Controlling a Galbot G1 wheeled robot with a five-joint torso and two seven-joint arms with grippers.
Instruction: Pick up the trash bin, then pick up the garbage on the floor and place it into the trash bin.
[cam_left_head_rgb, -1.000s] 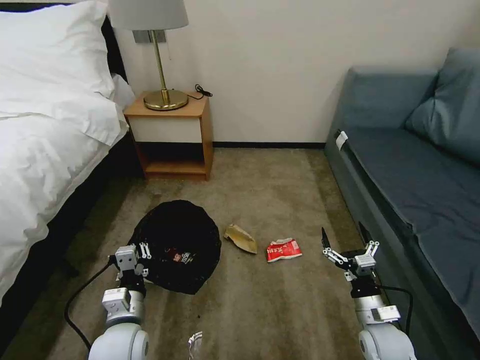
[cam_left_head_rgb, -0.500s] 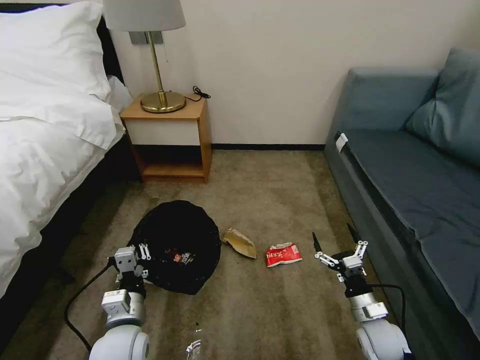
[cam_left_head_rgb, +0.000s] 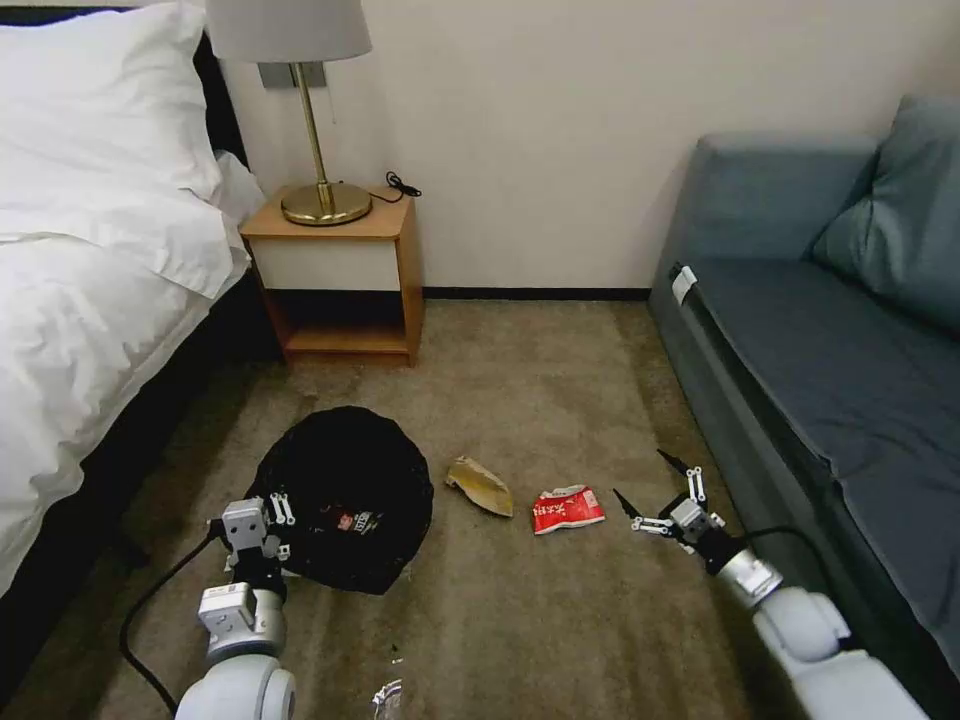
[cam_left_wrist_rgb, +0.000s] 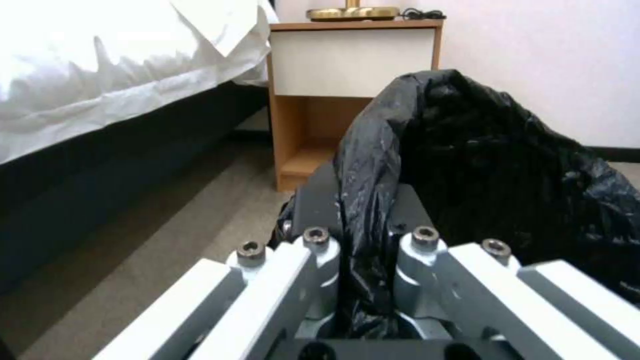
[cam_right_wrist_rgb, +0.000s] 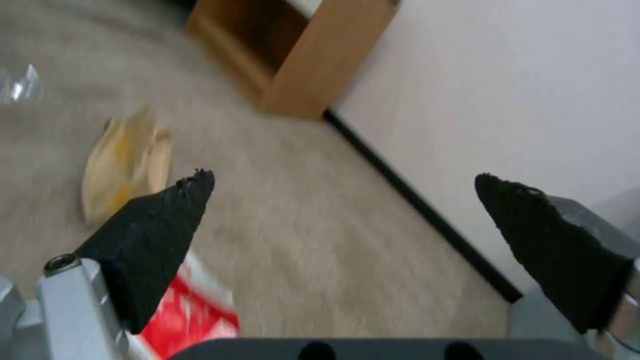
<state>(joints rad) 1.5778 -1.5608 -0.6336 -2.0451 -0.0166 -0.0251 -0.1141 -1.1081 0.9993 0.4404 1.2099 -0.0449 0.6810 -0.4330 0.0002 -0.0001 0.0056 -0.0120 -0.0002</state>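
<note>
The trash bin (cam_left_head_rgb: 340, 480), hung with a black bag (cam_left_wrist_rgb: 480, 165), sits low at my left, and a small printed packet lies inside it. My left gripper (cam_left_head_rgb: 278, 508) (cam_left_wrist_rgb: 363, 205) is shut on the bag at the bin's near rim. The garbage lies on the carpet. A gold-brown wrapper (cam_left_head_rgb: 480, 485) (cam_right_wrist_rgb: 127, 165) is right of the bin. A red-and-white packet (cam_left_head_rgb: 567, 508) (cam_right_wrist_rgb: 193, 310) lies farther right. A clear plastic wrapper is at my feet. My right gripper (cam_left_head_rgb: 640, 476) (cam_right_wrist_rgb: 343, 182) is open, low over the carpet just right of the red packet, with nothing between its fingers.
A bed with white linen (cam_left_head_rgb: 90, 300) runs along the left. A wooden nightstand (cam_left_head_rgb: 335, 275) with a brass lamp (cam_left_head_rgb: 320, 195) stands at the back wall. A blue-grey sofa (cam_left_head_rgb: 830, 380) lines the right, close beside my right arm.
My right arm has dropped and turned inward, bringing the open gripper down beside the red packet. The left gripper and the bin have shifted slightly left. The camera also moved a little.
</note>
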